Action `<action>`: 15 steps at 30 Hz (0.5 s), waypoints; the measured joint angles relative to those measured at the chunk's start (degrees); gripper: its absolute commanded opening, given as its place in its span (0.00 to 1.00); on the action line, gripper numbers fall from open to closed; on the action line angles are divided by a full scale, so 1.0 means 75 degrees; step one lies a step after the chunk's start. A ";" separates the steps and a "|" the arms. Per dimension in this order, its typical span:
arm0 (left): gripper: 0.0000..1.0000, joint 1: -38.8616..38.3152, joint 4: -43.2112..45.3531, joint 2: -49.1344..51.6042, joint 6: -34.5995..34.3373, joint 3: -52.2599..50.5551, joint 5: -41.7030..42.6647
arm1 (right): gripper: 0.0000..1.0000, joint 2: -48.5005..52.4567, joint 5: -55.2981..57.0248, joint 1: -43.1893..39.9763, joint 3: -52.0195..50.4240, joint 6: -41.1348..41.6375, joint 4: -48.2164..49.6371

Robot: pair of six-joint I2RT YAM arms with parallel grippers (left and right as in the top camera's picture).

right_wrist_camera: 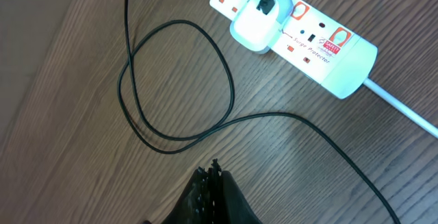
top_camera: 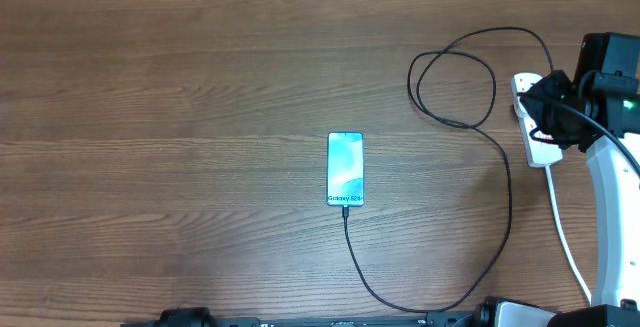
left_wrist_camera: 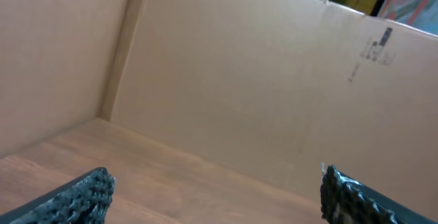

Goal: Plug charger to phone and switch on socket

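Black right pincer tight together, empty, near a loop of the charger; left pincer wide apart, empty.

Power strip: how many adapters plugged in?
1: a white adapter seated in the power strip, black cable leading out. The strip's far end is in frame, and no more can be seen.

The overhead camera looks straight down from high up and takes in most of the brown wood-grain desk. The left wrist camera sits well above the desk, facing outward at a plain tan cardboard wall. The right wrist camera hangs close above the right edge, angled down at the narrow white power strip and the looped thin black cable. Both of these also show from overhead.
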 measured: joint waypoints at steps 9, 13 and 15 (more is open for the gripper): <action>1.00 0.0000 0.2331 -0.0012 -0.0941 -0.3150 -0.0012 | 0.08 0.0000 -0.0006 0.0000 0.0000 0.0006 0.0000; 1.00 0.0000 0.3057 -0.0006 -0.1676 -0.4558 -0.0012 | 0.08 0.0000 -0.0006 0.0000 0.0000 0.0003 -0.0003; 1.00 0.0000 0.3267 0.0000 -0.2031 -0.5120 -0.0012 | 0.08 0.0000 -0.0006 -0.0003 0.0000 0.0006 0.0000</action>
